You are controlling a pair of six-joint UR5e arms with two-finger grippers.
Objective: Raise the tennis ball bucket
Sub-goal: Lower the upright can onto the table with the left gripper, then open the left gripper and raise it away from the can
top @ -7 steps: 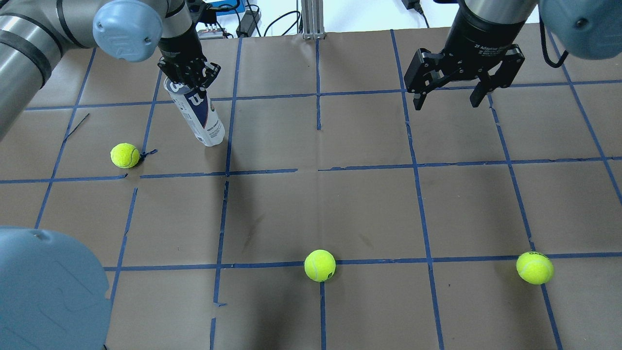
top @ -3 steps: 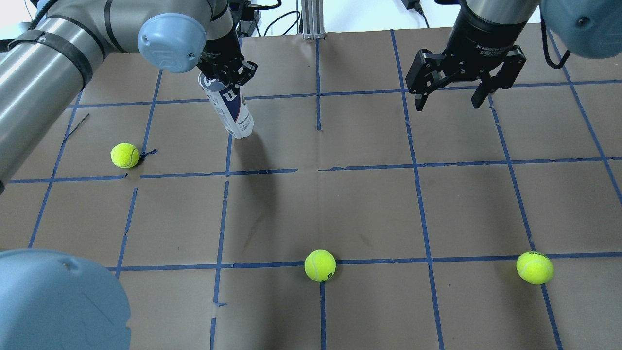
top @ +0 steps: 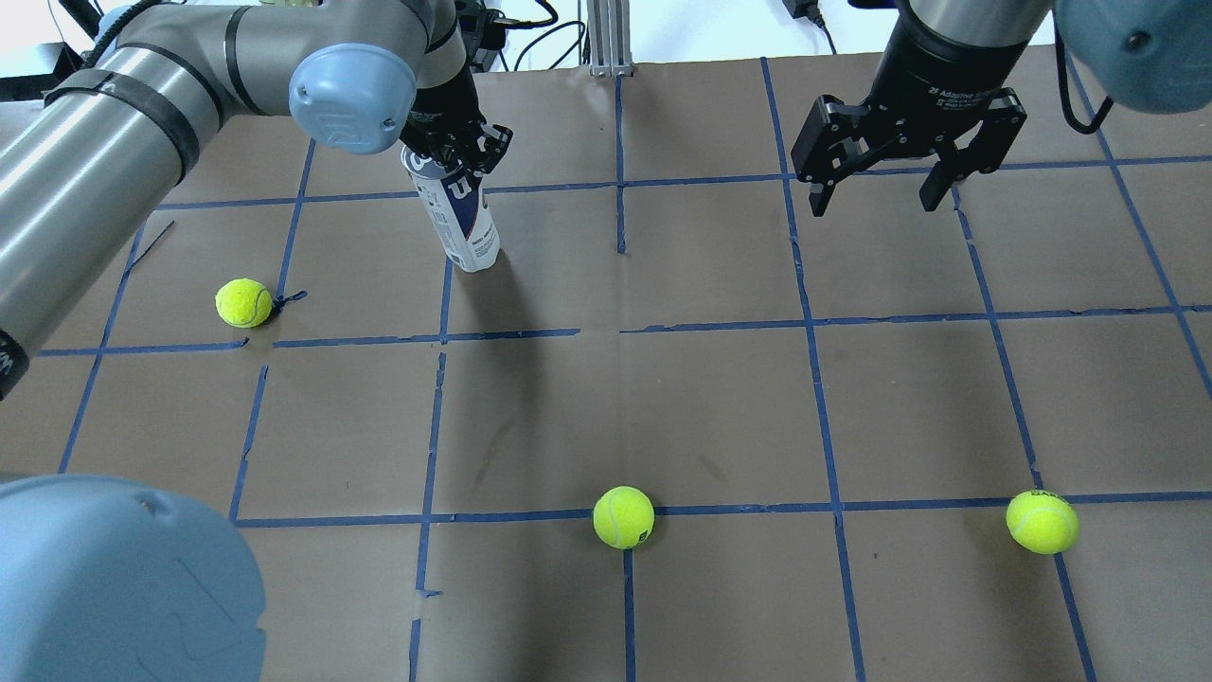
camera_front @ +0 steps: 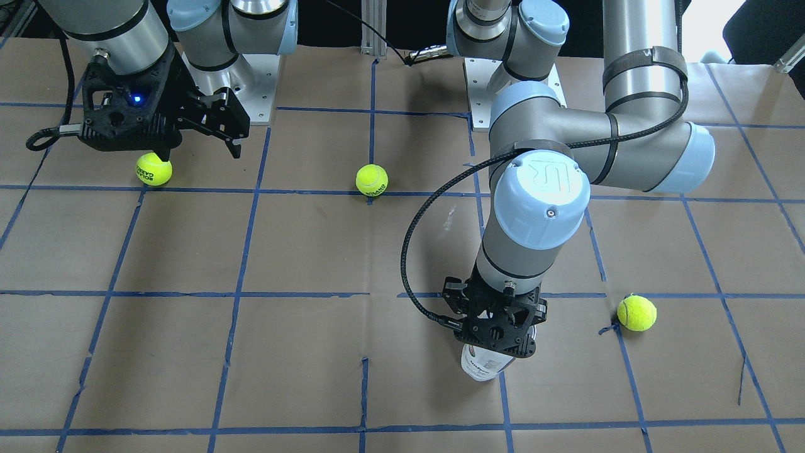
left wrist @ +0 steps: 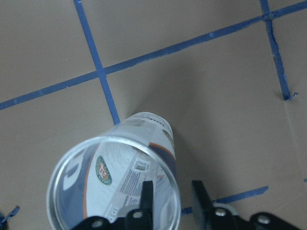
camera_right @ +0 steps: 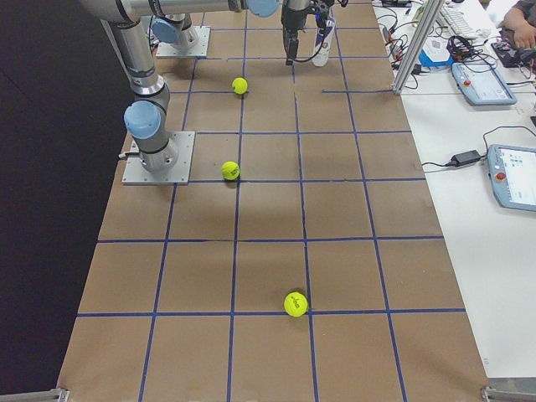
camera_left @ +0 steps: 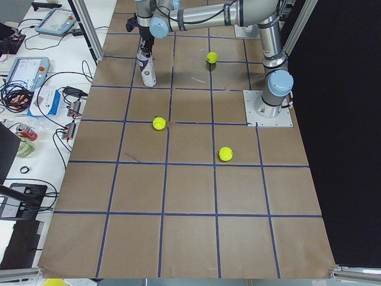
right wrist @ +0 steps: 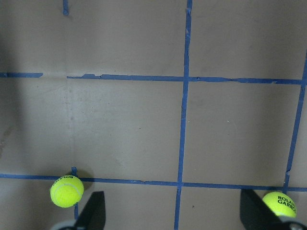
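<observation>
The tennis ball bucket [top: 466, 225] is a clear can with a white and navy label. It hangs tilted from my left gripper [top: 461, 156], which is shut on its open rim, a little left of the table's middle. In the left wrist view one finger [left wrist: 145, 199] is inside the bucket [left wrist: 144, 139] and the other is outside. I cannot tell whether the bucket's bottom touches the paper. In the front-facing view the bucket [camera_front: 482, 365] shows below the left gripper [camera_front: 500, 327]. My right gripper [top: 876, 194] is open and empty, hovering at the far right.
Five loose tennis balls lie on the brown paper with blue tape lines: one [top: 243, 302] left of the bucket, one [top: 623, 517] near the middle front, one [top: 1042, 521] front right, one front left, one farther right. Cables and controllers lie beyond the table's far edge.
My left arm has carried the bucket to the right and slightly farther from the robot, still gripped by the rim. The right arm and the balls have not moved.
</observation>
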